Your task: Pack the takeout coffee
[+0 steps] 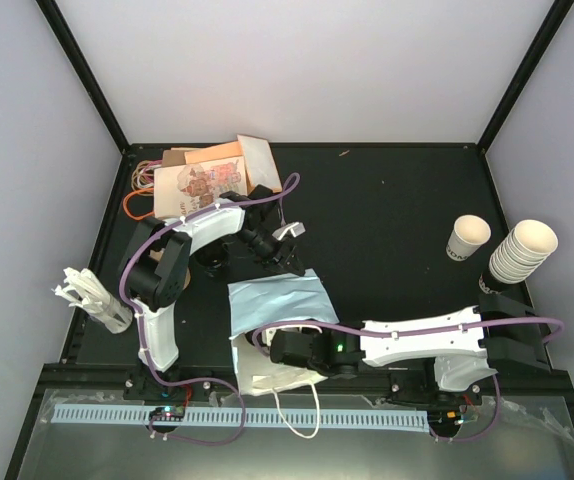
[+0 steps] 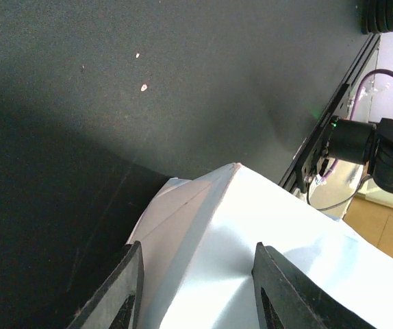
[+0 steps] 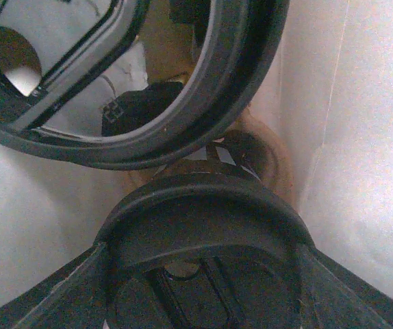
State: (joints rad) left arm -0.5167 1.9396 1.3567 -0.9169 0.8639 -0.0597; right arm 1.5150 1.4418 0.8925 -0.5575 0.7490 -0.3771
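Two arms are working over the black counter (image 1: pixel 387 200), both meeting at one white paper bag (image 1: pixel 277 295) that is lying near its front edge. One lidless cream cup (image 1: pixel 467 238) is standing at the right, just beside one stack of like cups (image 1: pixel 520 252) whose number I cannot count, and a few brown paper bags (image 1: pixel 207 178) are lying in the far left corner. Inside the white bag, the right wrist view is showing two round black rims. The nearer one is the takeout coffee (image 3: pixel 203 219), showing only as a domed black lid with its cup hidden beneath, sitting over a piece of brown pulp (image 3: pixel 265 147). The other black ring (image 3: pixel 244 96) is tilting just beyond it. The right arm is stretching low and leftward along the front edge, its right pincer (image 3: pixel 203 260) inside the bag and grasping the lid from both sides. The left arm is bending over the bag's far edge, its left pincer (image 2: pixel 200 274) straddling a fold of the paper with fingers apart; whether it is pinching, I cannot tell.
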